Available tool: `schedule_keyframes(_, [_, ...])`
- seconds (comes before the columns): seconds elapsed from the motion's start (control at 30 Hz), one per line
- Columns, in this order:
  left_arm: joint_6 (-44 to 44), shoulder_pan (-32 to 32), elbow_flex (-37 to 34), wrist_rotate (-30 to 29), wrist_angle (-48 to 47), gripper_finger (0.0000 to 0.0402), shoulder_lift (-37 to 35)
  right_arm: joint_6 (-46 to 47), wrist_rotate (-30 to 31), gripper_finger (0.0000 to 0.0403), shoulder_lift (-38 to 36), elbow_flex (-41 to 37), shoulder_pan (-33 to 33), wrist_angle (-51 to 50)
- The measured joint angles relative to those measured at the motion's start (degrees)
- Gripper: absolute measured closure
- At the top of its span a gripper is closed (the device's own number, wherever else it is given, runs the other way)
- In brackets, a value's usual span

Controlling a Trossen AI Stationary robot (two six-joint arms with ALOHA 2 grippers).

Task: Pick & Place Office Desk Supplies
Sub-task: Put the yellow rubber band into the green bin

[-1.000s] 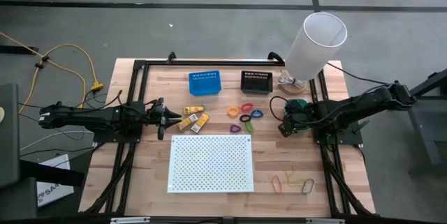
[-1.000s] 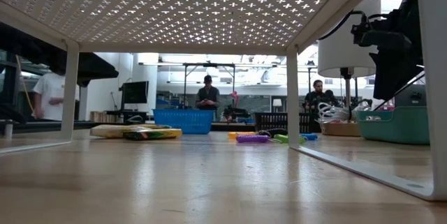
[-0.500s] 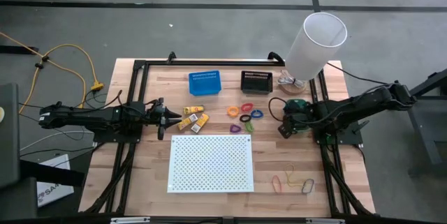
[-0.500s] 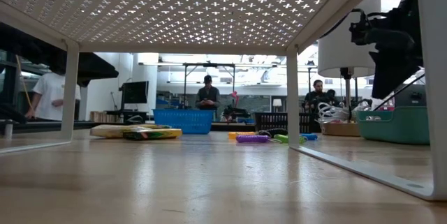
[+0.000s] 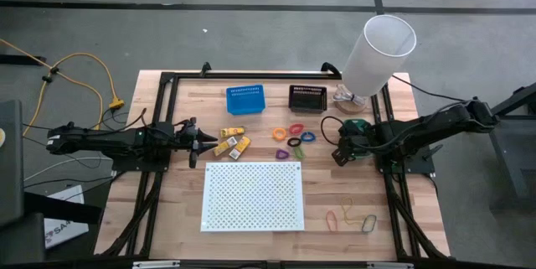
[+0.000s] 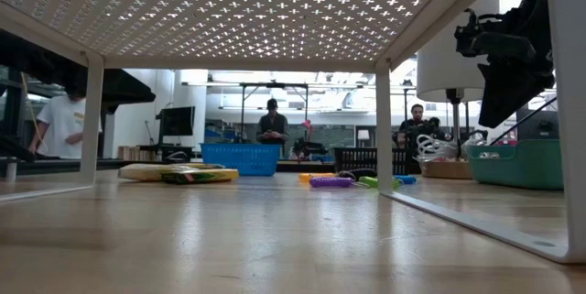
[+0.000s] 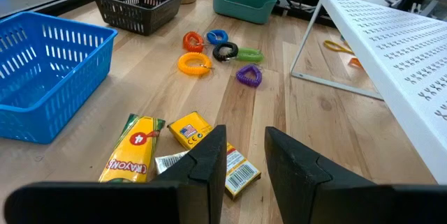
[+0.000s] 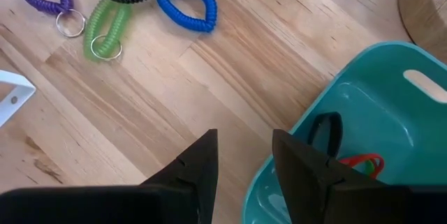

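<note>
High view, landmark: white perforated board (image 5: 252, 196) lay in the middle of the table; every place below was taken from it.
Far-side bins: blue bin (image 5: 245, 100) and black bin (image 5: 307, 98) sat beyond the board's far edge; a teal bin (image 8: 363, 112) stood off its far right corner, already holding a black and a red loop.
Left gripper (image 7: 243, 172): hovered off the board's far left corner, fingers parted with nothing between them.
Right gripper (image 8: 246, 158): hung at the rim of the teal bin, fingers apart and empty.
Packets (image 7: 188, 147): yellow-orange, lying flat just past the board's far edge on the left, directly ahead of the left gripper and very near it; the crayon packet's (image 7: 130, 161) long axis ran nearly along that gripper's reach.
Coil loops (image 5: 293, 136): clustered beyond the board's far edge toward the right, between the packets and the teal bin, nearer the right gripper; blue loop (image 8: 186, 3) was the closest, its teardrop pointing toward the teal bin.
Rubber bands (image 5: 353, 216): scattered off the board's near right corner, well apart from both grippers.
Judgement: packets suited the left arm, loops the right.
</note>
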Motion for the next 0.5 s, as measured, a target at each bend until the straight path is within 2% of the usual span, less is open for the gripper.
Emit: schedule_keyframes(0.5, [0.0, 0.0, 0.0, 0.0, 0.0, 0.0307, 0.0, -6.0, 0.1, 0.0279, 0.0, 0.0, 0.0, 0.0])
